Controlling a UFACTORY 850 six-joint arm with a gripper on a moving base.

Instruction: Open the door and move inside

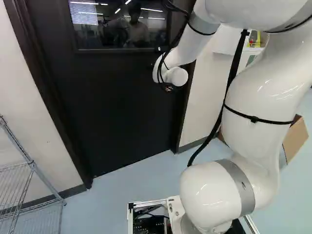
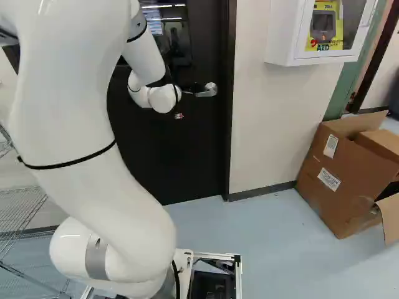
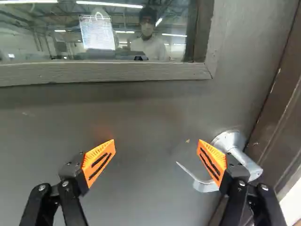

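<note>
The big dark door (image 1: 122,107) stands right ahead of the arm, shut in its frame (image 3: 277,113), with a window (image 3: 94,73) up high. Its long way runs up and down. The silver handle (image 2: 206,93) sits near the frame, and in the right base view it is just beside the end of the arm. Its long bar lies about level. The bar points away from the near side of the frame, in toward the middle of the door, and its thin tip bends.

The white arm (image 2: 81,99) goes up from its foot, bends over up high, then slopes down and ahead to the door. Its end faces the door, next to the handle. The gripper (image 2: 195,86) is wide open, with nothing pinched in it. One orange pad (image 3: 212,162) is in front of the handle's bar, and the tip of the bar shows between the fingers. I can't tell if that finger touches it.

A brown box (image 2: 349,174) sits on the floor (image 2: 274,249), and a wire rack (image 1: 33,165) stands near the wall.
</note>
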